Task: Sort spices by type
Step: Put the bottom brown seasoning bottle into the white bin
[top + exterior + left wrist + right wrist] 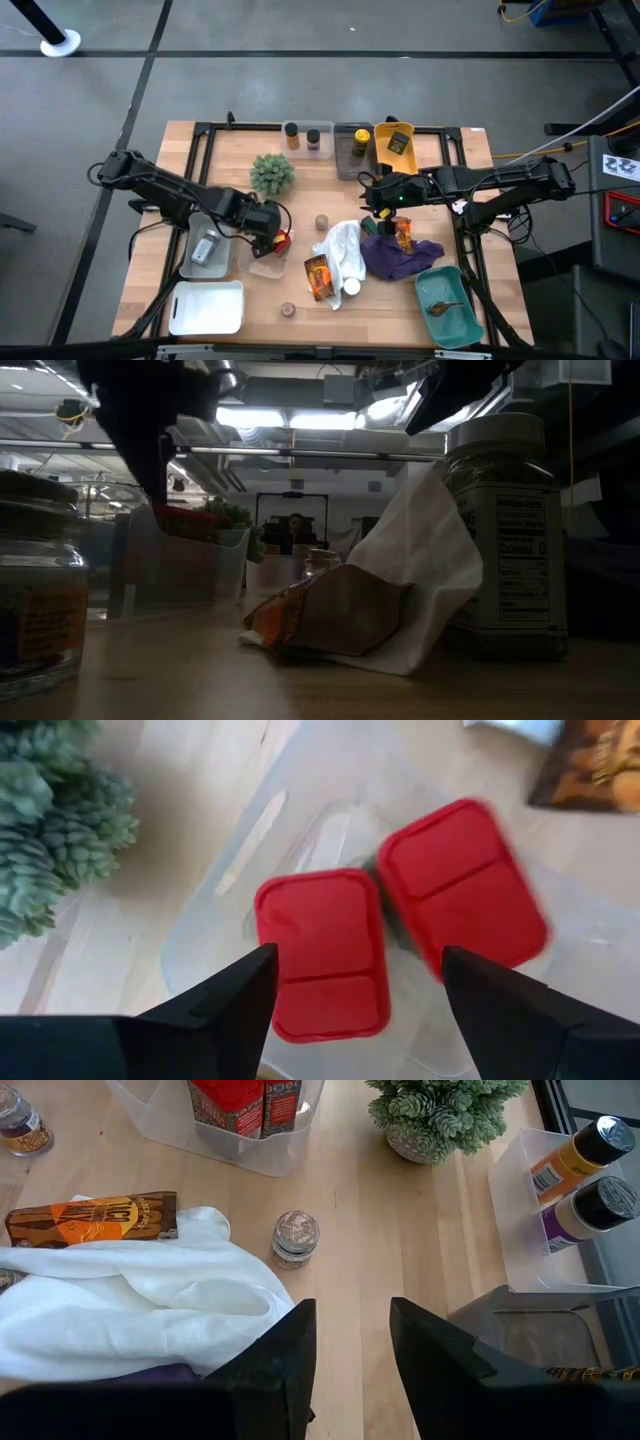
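Left claw (360, 985): spread wide, holding nothing, hovering straight above two red tins (325, 952) in a clear tray (215, 935).
Tins: side by side and upright under the claw's tips — red lids facing it, one between the fingers, the other (462, 880) just beyond one tip; their long sides ran roughly along the claw's reach.
Right claw (350, 1370): part-way apart, nothing visible between the fingers; whether it pinched anything could not be told.
Small jar (296, 1238): just ahead of the right claw, upright on bare wood, clear of the white cloth (130, 1305) beside it — the right arm looked the nearer one to it.
Orange packet (92, 1218): farther off to the cloth side, lying flat, its long axis across the claw's line, its edge against the cloth.
Two capped jars (580, 1185): off to the other side, standing in a clear bin.
Judgement: the tins looked placed; the lone jar seemed the likeliest next pick, a straight reach forward and down.
Table (240, 150): pale wood, cluttered — a spiky plant (272, 172), a purple cloth (400, 258), several trays.
Room: grey floor around the table, ceiling lights behind.
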